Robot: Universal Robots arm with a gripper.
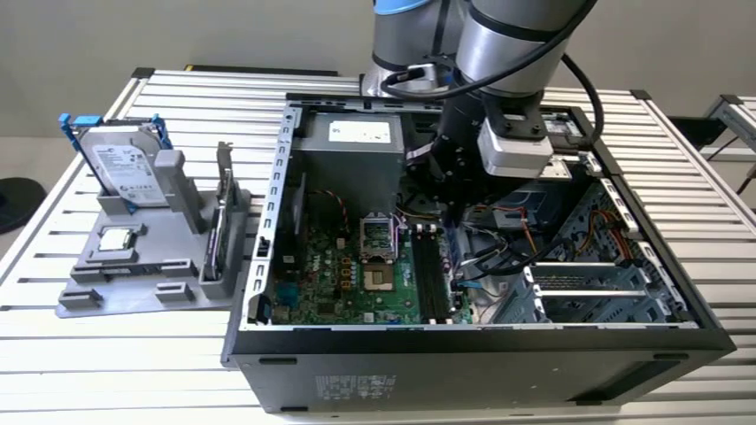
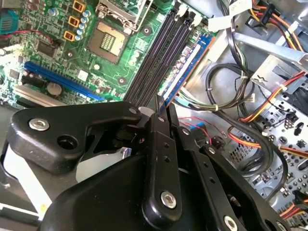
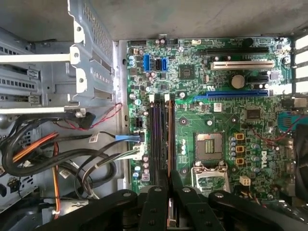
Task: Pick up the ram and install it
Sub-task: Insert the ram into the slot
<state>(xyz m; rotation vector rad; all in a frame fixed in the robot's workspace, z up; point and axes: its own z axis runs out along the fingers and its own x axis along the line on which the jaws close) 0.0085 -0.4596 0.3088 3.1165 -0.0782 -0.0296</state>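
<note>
My gripper [image 1: 451,209] hangs inside the open computer case [image 1: 274,266], just above the memory slots [image 1: 433,274] of the green motherboard [image 1: 343,283]. In both wrist views its black fingers [image 2: 159,154] are shut on a thin dark stick held on edge, the ram [image 2: 161,107]. The ram [image 3: 169,211] runs in line with the long black slots [image 3: 158,134] and hovers over them beside the open processor socket [image 3: 208,147]. The stick reaches well out past the gripper, and its blue face shows in the second wrist view.
Bundles of black, orange and red cables [image 3: 53,154] and a metal drive cage [image 3: 57,72] crowd the space beside the slots. On the exterior view's left, a grey fixture [image 1: 130,297] holds a silver hard drive [image 1: 119,168] with blue handles and a small square chip [image 1: 116,239].
</note>
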